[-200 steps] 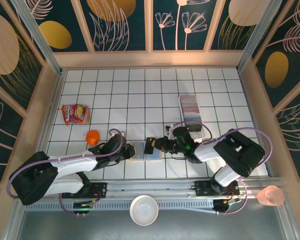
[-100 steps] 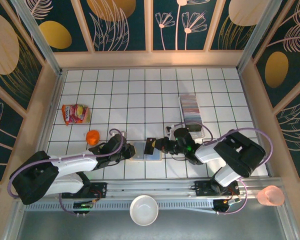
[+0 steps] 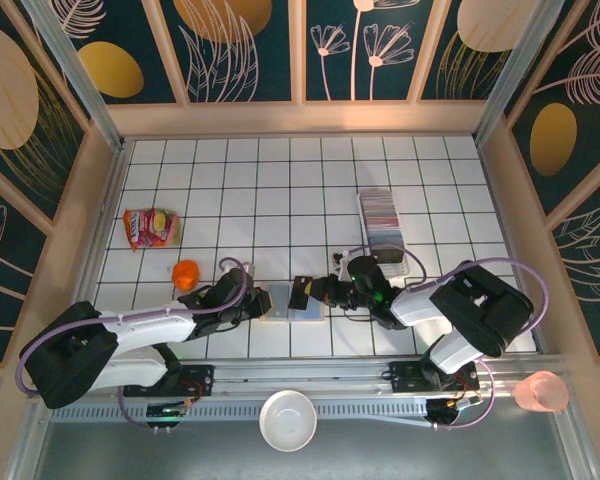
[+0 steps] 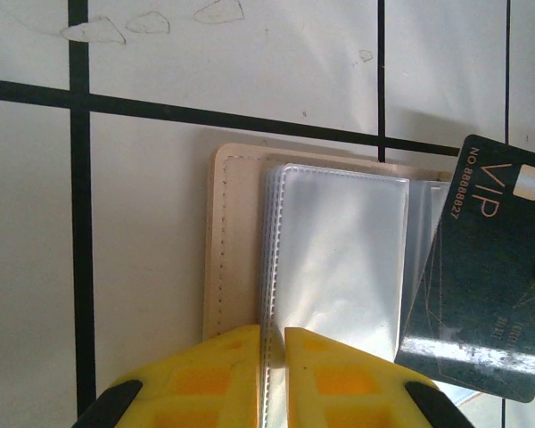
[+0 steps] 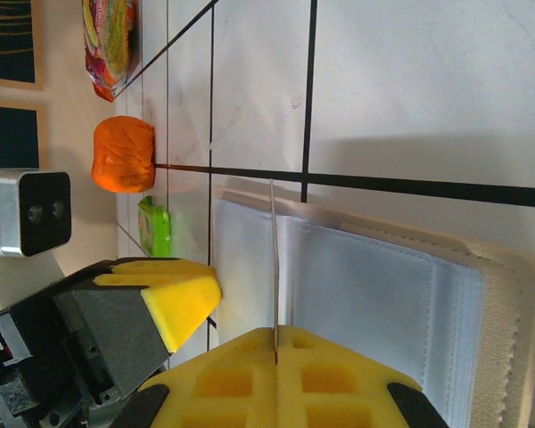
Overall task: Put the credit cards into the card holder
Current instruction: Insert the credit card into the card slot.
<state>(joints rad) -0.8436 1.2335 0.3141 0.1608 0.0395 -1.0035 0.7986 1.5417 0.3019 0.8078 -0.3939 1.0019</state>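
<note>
Lump (orange) (image 3: 185, 273), snack pkt (image 3: 151, 227) L of card holder (image 3: 310, 308).

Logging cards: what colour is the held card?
The card is dark, gold lettering; left wrist view.

Black-and-white arms (image 3: 145, 328) trail lilac cables (image 3: 232, 263) — the left tool (image 4: 269, 339) and right tool (image 5: 275, 334) bear yellow waffle-gridded fingers (image 4: 205, 379).

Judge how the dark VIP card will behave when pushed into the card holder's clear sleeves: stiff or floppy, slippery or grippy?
Probably stiff: the dark VIP card looks straight edge-on though the right fingers pinch only one end. Likely slippery: its face shows glossy reflections. The clear sleeves look thin, so may buckle first.
</note>
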